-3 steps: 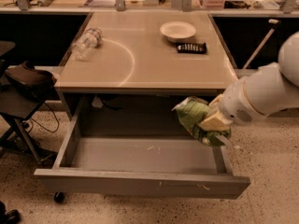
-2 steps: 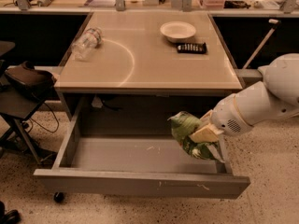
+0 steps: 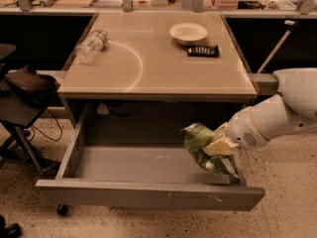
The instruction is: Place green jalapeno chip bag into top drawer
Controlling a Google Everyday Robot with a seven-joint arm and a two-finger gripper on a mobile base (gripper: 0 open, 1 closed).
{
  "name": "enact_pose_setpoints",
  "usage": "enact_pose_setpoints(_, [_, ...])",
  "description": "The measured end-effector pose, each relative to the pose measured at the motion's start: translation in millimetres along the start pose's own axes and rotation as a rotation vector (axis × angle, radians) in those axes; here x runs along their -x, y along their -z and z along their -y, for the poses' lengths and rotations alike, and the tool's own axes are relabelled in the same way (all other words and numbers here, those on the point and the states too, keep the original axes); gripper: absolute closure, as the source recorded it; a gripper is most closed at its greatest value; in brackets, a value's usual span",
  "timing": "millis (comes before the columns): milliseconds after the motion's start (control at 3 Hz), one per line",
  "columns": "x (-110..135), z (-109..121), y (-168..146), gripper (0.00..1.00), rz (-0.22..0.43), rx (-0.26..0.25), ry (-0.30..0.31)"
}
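We see the wide beige-topped table [image 3: 163,68] with its top drawer [image 3: 148,196], a wide shallow grey metal tray with a scuffed front panel, pulled fully open beneath it. The robot's white arm [image 3: 277,118] reaches in from the right. At its end the pincer [image 3: 221,145] is pinching the crinkly green foil jalapeno chip bag [image 3: 200,143], one pale finger pressed against the foil. The bag hangs inside the mouth of the drawer at its right end, just beside the right wall and above the bare grey floor.

We judge the task to be in its placing step: the bag is over its target but not yet let go. The next move, as we read it, calls for a short lowering toward the drawer floor and then a spreading of the pincer, with the bag kept off the right wall and the front panel so it falls inside and not across the rim.

Much escapes us. The arm's upper part and the robot's base are cut off at the right edge. The pincer's far finger is buried behind the foil. We cannot tell whether the bag's lower tip touches the drawer floor or hangs just clear of it.

On the table, well apart from the action, lie a clear plastic bottle [image 3: 91,46] on its side, a shallow white bowl [image 3: 188,32] and a small dark flat object [image 3: 203,50] we cannot identify.
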State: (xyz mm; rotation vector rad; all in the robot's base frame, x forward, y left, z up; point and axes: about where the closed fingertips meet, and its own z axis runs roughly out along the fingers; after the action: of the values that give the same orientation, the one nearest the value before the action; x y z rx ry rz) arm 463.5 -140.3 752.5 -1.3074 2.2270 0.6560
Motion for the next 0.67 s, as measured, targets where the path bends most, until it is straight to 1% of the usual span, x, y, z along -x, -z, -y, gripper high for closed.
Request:
enact_pose_setpoints(333, [-5.7, 26.9, -12.1, 1.00, 0.123, 0.010, -0.020])
enact_pose_setpoints(667, [-10.5, 65.0, -38.0, 1.00, 0.271, 0.017, -0.022])
